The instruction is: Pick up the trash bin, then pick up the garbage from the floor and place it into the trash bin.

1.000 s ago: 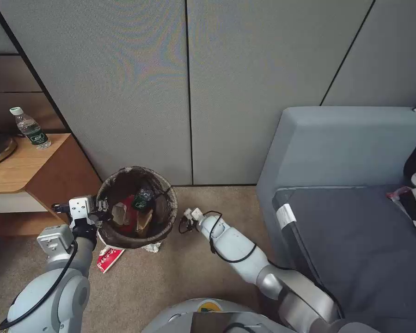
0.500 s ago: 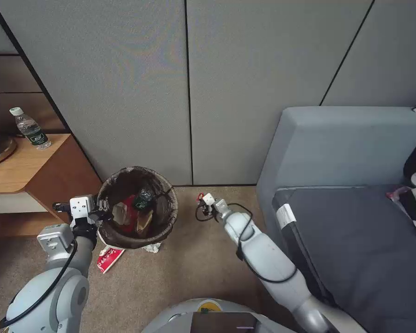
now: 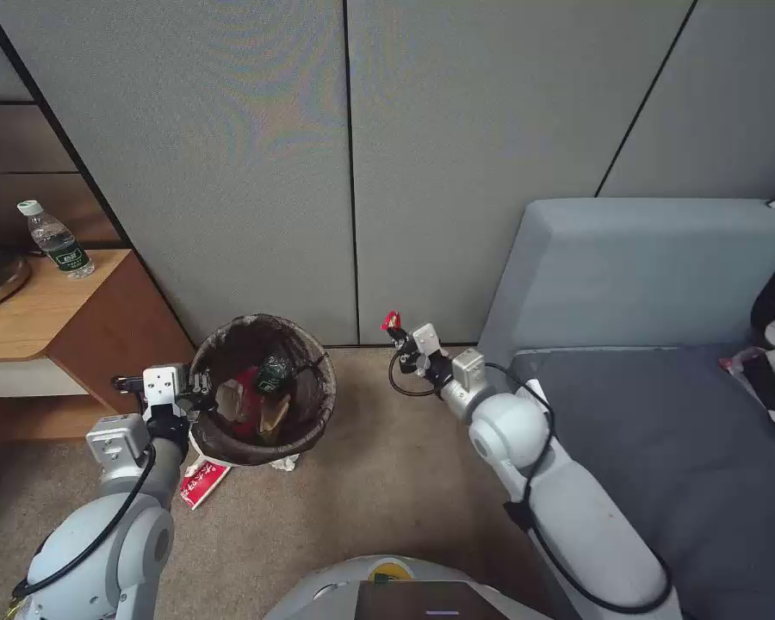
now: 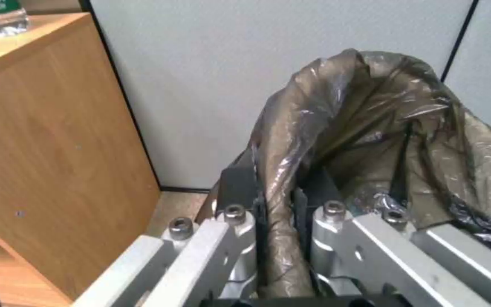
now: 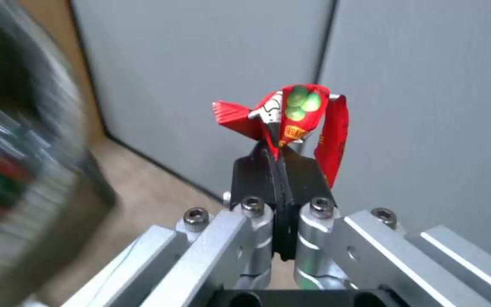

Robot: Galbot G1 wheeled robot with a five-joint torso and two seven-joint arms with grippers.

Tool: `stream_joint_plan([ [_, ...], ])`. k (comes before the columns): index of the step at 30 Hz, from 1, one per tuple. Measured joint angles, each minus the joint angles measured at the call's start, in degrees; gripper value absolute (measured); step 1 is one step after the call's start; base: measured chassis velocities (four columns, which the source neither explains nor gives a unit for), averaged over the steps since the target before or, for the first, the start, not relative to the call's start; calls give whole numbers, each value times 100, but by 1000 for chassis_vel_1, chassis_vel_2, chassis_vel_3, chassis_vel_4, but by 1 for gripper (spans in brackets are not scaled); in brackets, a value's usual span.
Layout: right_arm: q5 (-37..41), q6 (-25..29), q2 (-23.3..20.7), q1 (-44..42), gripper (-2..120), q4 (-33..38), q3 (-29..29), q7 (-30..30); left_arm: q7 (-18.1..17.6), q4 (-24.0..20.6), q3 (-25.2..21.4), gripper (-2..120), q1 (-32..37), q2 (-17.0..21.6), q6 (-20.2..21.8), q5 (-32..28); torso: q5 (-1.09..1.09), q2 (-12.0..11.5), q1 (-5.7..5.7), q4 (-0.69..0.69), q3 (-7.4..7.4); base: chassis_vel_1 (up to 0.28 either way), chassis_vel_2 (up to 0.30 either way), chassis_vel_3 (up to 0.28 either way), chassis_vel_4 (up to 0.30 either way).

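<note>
The robot's left arm bends low at the left, its left tool (image 3: 200,389) clamped on the rim of the trash bin (image 3: 319,405); in the left wrist view the tool's fingers (image 4: 240,187) pinch the dark bag folded over that rim. The bin sits just beside a wooden table (image 3: 52,314) bearing a water bottle (image 3: 56,238). Inside the bin lie a brown paper wrapper (image 3: 273,413), red packets and a small green-labelled bottle (image 3: 273,372). A red-and-white packet (image 3: 203,483) lies on the carpet against the bin's base. The right arm stretches forward beside the grey sofa (image 3: 663,284), its right tool (image 3: 398,334) raised near the wall, closed together on a crumpled red snack wrapper (image 5: 291,115).
</note>
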Motion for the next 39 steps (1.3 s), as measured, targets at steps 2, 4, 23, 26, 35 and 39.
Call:
stream_joint_plan([
  [2,70,-29,-7,2,0,128,0,0,2,20,11,7,-10,9,-1,7,1,0,0,0,0,0,0,0,0],
  [4,288,-125,-19,49,0,425,-35,1,3,66,40,7,-29,29,-3,32,0,0,0,0,0,0,0,0,0],
  [23,1212,-761,359,763,0,688,-1775,155,79,267,171,7,-91,209,9,11,-1,0,0,1,0,0,0,0,0],
  [26,1076,-737,414,759,0,549,-1912,158,83,284,173,7,-109,220,15,-7,-1,0,0,1,0,0,0,0,0],
  [35,676,-622,541,731,24,218,-2156,256,85,324,198,7,-171,220,56,-68,-1,0,0,1,0,0,0,0,0],
  [39,635,-612,611,770,38,140,-2222,267,86,355,216,7,-191,199,58,-67,0,0,0,1,0,0,0,0,0],
])
